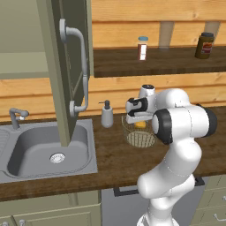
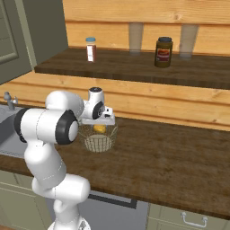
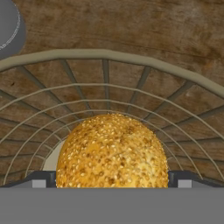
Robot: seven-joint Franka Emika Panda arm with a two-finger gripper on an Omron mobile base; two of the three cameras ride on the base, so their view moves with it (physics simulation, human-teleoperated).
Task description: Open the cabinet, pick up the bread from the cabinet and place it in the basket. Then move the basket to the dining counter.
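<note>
The white arm folds forward over the dark wood bench (image 2: 170, 157), its end effector (image 3: 112, 183) pointing down with fingers holding the round, seeded golden bread (image 3: 112, 151) above the floor of the pale wire-mesh basket (image 2: 98, 139), beyond which the sage-green cabinet door (image 1: 66, 66) hangs open.

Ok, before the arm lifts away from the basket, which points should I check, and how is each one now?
1. Cabinet door open: ok.
2. Bread inside the basket: ok.
3. Gripper jaws open, one on each side of the bread: not ok.
4. Bread free of the jaws: not ok.
5. Basket upright on the worktop: ok.
6. Basket at the dining counter: not ok.
</note>
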